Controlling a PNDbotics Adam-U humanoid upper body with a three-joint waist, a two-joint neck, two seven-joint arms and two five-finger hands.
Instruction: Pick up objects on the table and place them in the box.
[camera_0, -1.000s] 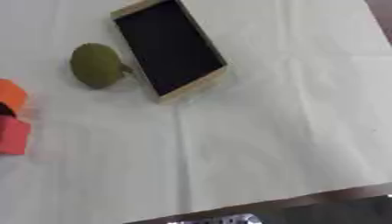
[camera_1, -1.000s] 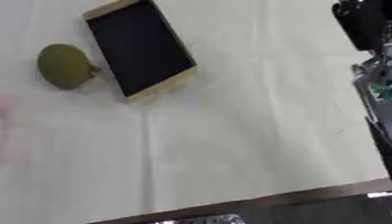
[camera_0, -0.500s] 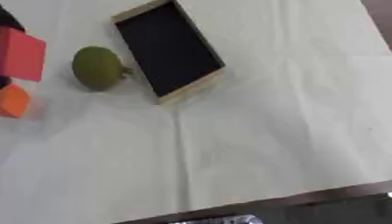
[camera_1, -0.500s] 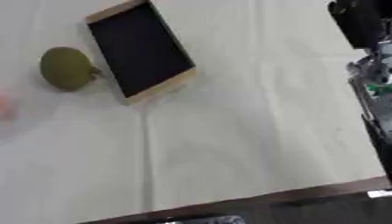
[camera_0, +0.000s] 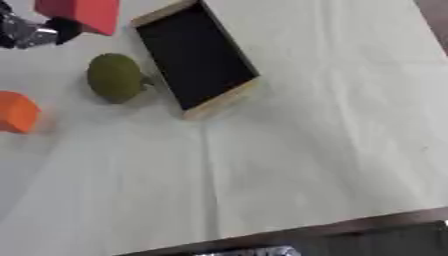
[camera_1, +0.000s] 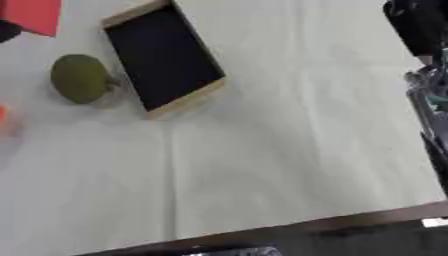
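Observation:
A red block hangs above the table at the top left, just left of the box's far corner. My left hand is shut on it, a black fingertip against its left side. The box is a shallow wooden tray with a black inside, lying askew. A round green fruit rests on the cloth beside the box's left wall. An orange block sits at the left edge. Part of my right arm shows at the right edge of the right eye view; its fingers are hidden.
A pale cloth covers the table, with a crease running down the middle. The table's dark front edge crosses the bottom of the view.
The red block has risen from beside the orange block at the left edge up and right, toward the box's far corner, carried by my left hand. The orange block stays on the cloth.

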